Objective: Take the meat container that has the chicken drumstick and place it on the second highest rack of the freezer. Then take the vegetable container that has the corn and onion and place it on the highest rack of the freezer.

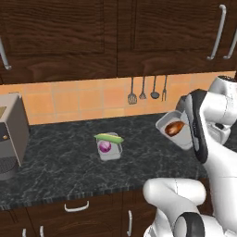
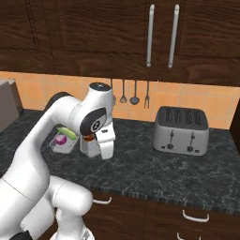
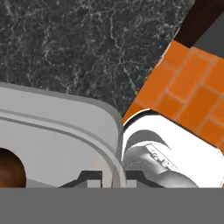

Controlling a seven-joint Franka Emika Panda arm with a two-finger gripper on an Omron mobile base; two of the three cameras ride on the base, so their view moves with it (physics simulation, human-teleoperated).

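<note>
My gripper (image 3: pixel 113 177) is shut on the rim of the grey meat container (image 1: pixel 172 121), with the rim pinched between the two tips. The container hangs tilted above the right part of the dark counter (image 1: pixel 60 166). The glossy brown chicken drumstick (image 1: pixel 174 128) lies inside it, and its rounded end (image 3: pixel 8 173) sits at the lower left of the hand view. The vegetable container (image 1: pixel 111 152) rests on the counter to the left, holding a purple onion (image 1: pixel 105 146) with the corn (image 1: pixel 109 138) laid across its top. The freezer and its racks are out of view.
A silver toaster (image 2: pixel 182 130) stands on the counter to the right of the arm. A grey appliance (image 1: pixel 10 134) sits at the far left. Utensils (image 1: pixel 143 90) hang on the orange tiled wall under dark upper cabinets (image 1: pixel 115 32).
</note>
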